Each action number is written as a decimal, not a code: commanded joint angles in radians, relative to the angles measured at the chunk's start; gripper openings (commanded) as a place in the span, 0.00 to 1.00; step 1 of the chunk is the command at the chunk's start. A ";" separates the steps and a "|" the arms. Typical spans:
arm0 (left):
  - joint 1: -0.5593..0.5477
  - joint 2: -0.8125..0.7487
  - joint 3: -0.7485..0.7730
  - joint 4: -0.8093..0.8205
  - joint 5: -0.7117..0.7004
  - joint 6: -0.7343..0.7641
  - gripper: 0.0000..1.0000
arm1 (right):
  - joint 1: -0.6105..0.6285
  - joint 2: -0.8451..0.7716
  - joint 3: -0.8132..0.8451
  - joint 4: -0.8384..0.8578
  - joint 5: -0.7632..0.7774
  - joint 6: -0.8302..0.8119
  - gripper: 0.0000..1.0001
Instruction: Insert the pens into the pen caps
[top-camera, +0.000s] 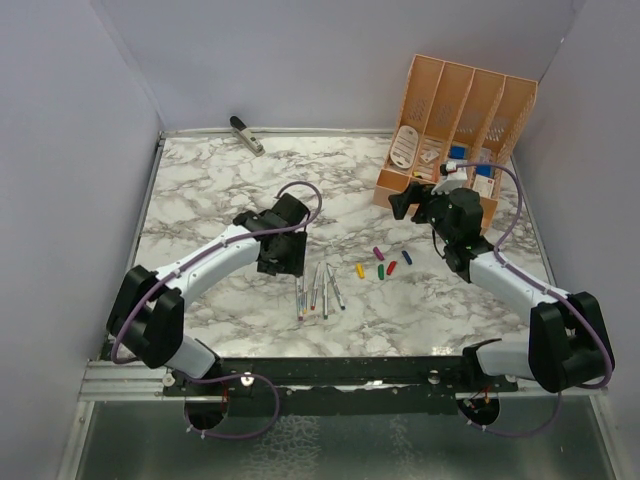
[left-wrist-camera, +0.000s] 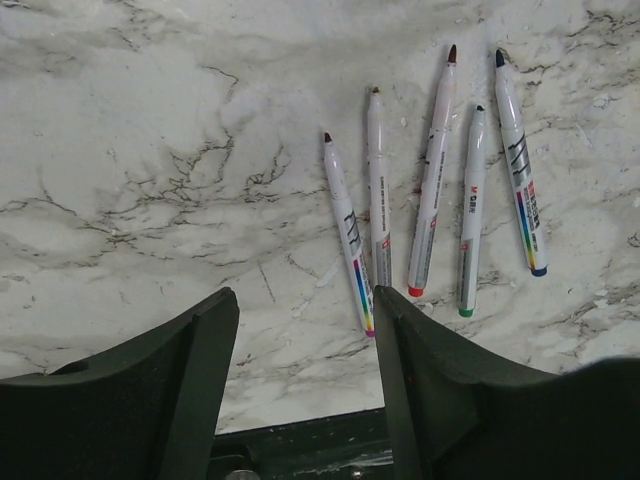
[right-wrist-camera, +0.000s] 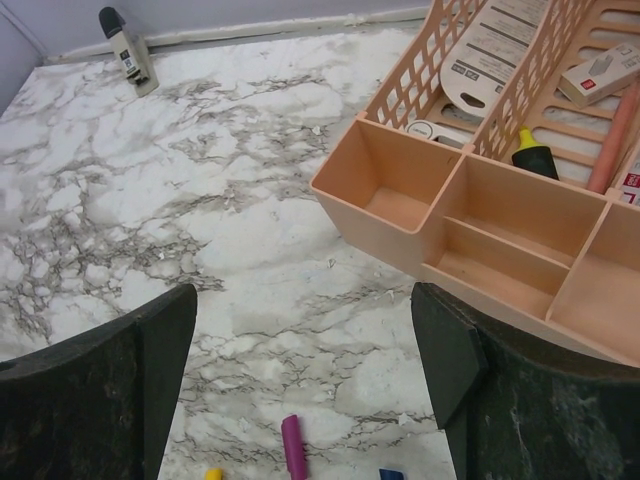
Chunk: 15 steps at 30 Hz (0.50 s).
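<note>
Five silver-grey pens (top-camera: 318, 291) lie uncapped, side by side, on the marble table near the front middle. In the left wrist view they are the purple-ended (left-wrist-camera: 348, 235), a second one beside it (left-wrist-camera: 378, 190), red-ended (left-wrist-camera: 432, 175), green-ended (left-wrist-camera: 470, 215) and blue-ended (left-wrist-camera: 520, 165). Five caps lie just to their right: yellow (top-camera: 360, 270), purple (top-camera: 378, 252), green (top-camera: 380, 271), red (top-camera: 392, 267), blue (top-camera: 407, 257). My left gripper (top-camera: 282, 262) (left-wrist-camera: 305, 298) is open and empty, above the table left of the pens. My right gripper (top-camera: 410, 203) (right-wrist-camera: 305, 300) is open and empty, behind the caps; its view shows the purple cap (right-wrist-camera: 293, 447).
An orange desk organizer (top-camera: 455, 130) (right-wrist-camera: 480, 220) with boxes and a highlighter stands at the back right, close to my right gripper. A grey-black stapler (top-camera: 246, 134) (right-wrist-camera: 128, 48) lies at the back left. The table's front rail (left-wrist-camera: 300, 450) is a short way in front of my left gripper.
</note>
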 joint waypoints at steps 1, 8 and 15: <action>-0.006 0.047 0.027 -0.063 0.106 0.008 0.58 | 0.003 -0.014 0.007 0.005 -0.033 -0.003 0.87; -0.007 0.114 0.022 -0.048 0.094 0.045 0.52 | 0.002 -0.022 0.006 -0.022 -0.010 -0.016 0.88; -0.010 0.100 -0.022 0.008 0.106 -0.019 0.51 | 0.004 -0.007 0.013 -0.017 -0.027 -0.015 0.88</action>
